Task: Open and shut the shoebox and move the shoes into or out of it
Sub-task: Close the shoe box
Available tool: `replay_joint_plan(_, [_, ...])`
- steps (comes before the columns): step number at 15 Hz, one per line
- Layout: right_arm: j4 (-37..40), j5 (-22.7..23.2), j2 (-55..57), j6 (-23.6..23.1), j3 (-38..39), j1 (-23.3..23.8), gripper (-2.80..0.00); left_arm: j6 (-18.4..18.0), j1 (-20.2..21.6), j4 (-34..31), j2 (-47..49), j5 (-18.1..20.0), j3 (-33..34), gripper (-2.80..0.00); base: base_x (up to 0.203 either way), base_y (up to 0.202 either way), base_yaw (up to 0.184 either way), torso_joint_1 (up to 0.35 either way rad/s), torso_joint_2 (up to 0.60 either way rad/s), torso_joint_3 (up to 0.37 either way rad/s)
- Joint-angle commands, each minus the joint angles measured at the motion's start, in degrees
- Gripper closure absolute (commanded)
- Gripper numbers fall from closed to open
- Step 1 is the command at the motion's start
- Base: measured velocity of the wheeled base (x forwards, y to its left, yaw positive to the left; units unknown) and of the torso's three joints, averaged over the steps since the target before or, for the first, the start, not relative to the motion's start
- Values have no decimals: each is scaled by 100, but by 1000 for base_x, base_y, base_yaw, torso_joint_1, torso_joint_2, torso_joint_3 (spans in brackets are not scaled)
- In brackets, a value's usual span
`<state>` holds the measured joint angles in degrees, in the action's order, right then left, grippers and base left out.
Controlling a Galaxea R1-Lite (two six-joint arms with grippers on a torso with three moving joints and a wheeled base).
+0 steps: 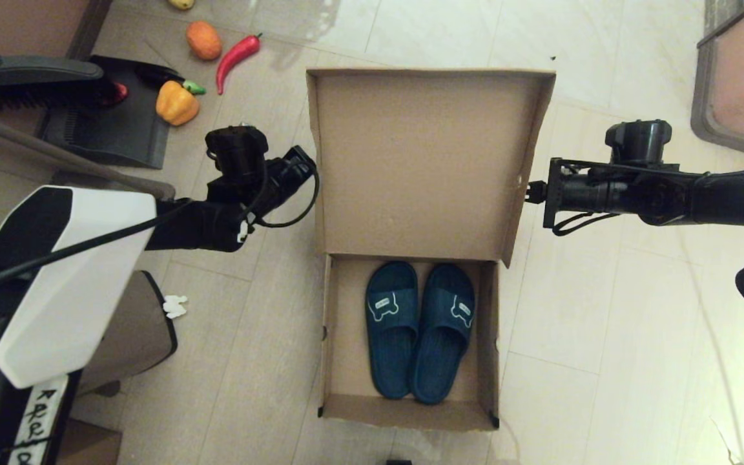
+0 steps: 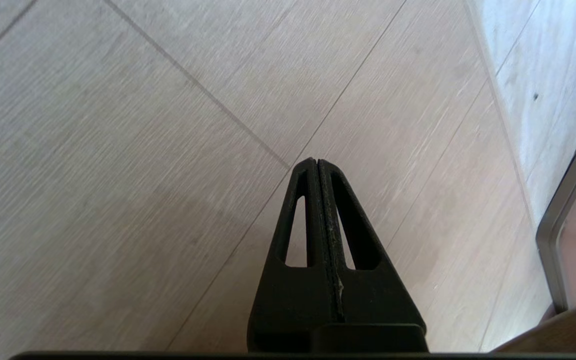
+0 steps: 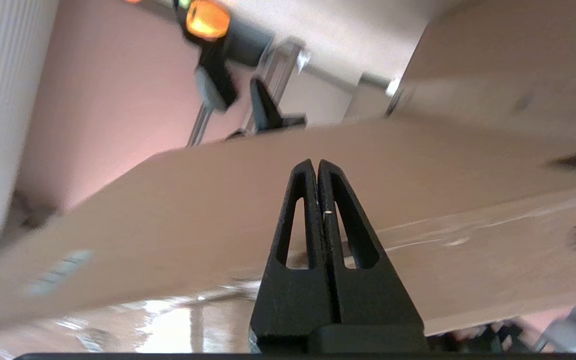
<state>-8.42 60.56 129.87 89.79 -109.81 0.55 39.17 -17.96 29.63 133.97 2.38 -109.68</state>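
Note:
The brown cardboard shoebox [image 1: 340,336] stands open on the floor in the head view, its lid [image 1: 423,161] raised upright at the far side. Inside lie the two dark teal slippers [image 1: 391,326], [image 1: 444,329], side by side, white emblems up. My left gripper [image 1: 304,166] hovers just left of the lid's left edge; in its wrist view the left gripper [image 2: 314,162] is shut over bare floor, holding nothing. My right gripper [image 1: 530,192] is at the lid's right edge. It [image 3: 314,162] is shut and empty, pointing at the lid's outer face [image 3: 193,200].
Toy vegetables lie on the floor at the far left: an orange one [image 1: 203,40], a red chilli [image 1: 236,55], a yellow pepper [image 1: 177,103]. A black dustpan [image 1: 110,129] and brush [image 1: 30,81] lie there too. A brown bin [image 1: 136,336] stands near left; furniture [image 1: 740,84] far right.

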Motion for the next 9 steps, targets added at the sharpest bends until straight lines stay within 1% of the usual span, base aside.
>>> replay_joint_plan(1, [-1,133,-125,161,-5,0,0,29,-45,17,-131,-45,-1,0,0,0,0,0,0,0])
replay_joint_plan(4, [7,218,-234,386,12,-18,0,29,-157,15,-235,-158,8,0,0,0,0,0,0,0])
replay_joint_plan(6, [3,432,-362,477,129,-20,0,22,-183,8,-304,-169,34,0,0,0,0,0,0,0])
replay_joint_plan(7, [0,492,-465,484,297,-20,0,21,-190,-14,-352,-236,34,0,0,0,0,0,0,0])
replay_joint_plan(9, [-6,523,-737,485,754,-20,0,21,-206,-132,-483,-486,34,0,0,0,0,0,0,0])
